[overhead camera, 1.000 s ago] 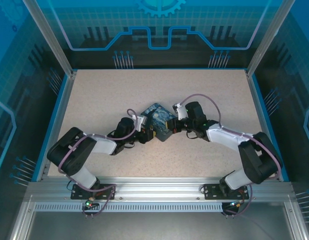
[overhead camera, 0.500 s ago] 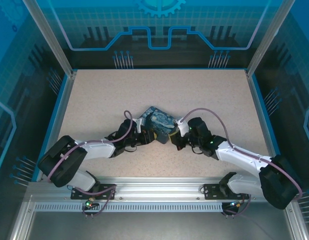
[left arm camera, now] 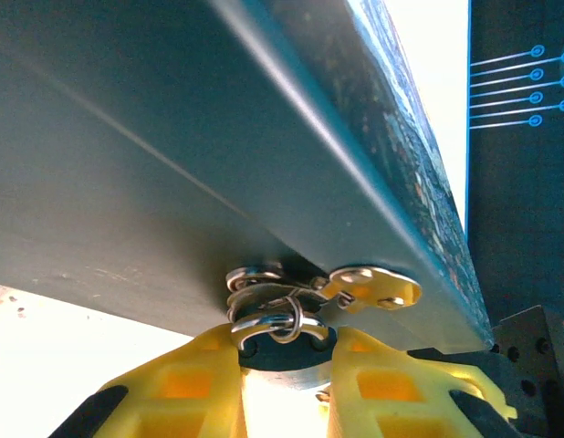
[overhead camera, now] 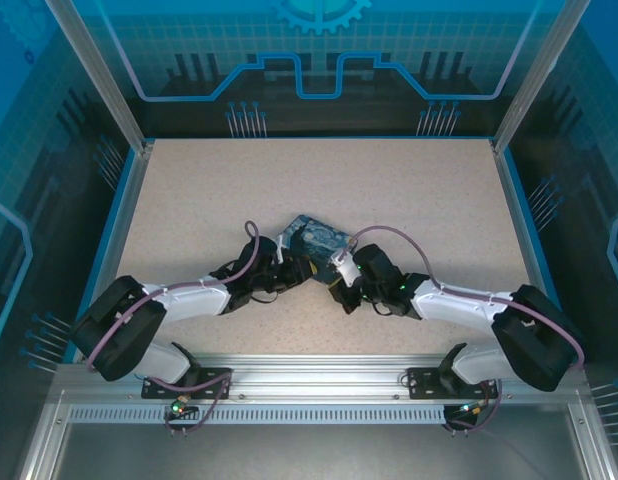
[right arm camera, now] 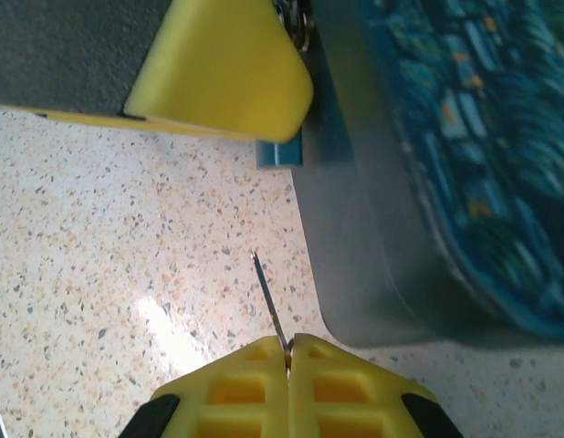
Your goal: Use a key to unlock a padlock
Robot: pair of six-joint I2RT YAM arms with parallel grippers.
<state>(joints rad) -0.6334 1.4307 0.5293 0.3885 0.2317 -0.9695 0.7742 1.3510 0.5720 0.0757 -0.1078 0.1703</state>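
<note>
The small padlock [left arm camera: 282, 358] hangs by its shiny shackle [left arm camera: 275, 321] through the metal rings on the side wall of the starry-night box [left arm camera: 172, 164]. My left gripper [left arm camera: 287, 350] is shut on the padlock, one yellow finger [left arm camera: 186, 383] on each side of its body. From above, the left gripper [overhead camera: 305, 270] sits at the near edge of the box [overhead camera: 314, 238]. My right gripper [right arm camera: 289, 354] is shut on the key [right arm camera: 267, 301], whose thin grey blade sticks out over the table, beside the box corner [right arm camera: 373, 274]. From above, the right gripper [overhead camera: 338, 287] is just right of the left one.
A brass latch plate [left arm camera: 378, 287] lies against the box wall beside the rings. The left gripper's yellow finger [right arm camera: 223, 73] shows above the key tip in the right wrist view. Speckled tabletop [overhead camera: 289, 180] lies open behind the box, inside blue walls [overhead camera: 124, 220].
The right arm has swung from the box's right side down to its near corner, key in its grip. The left arm has stretched out a little and kept its hold.
</note>
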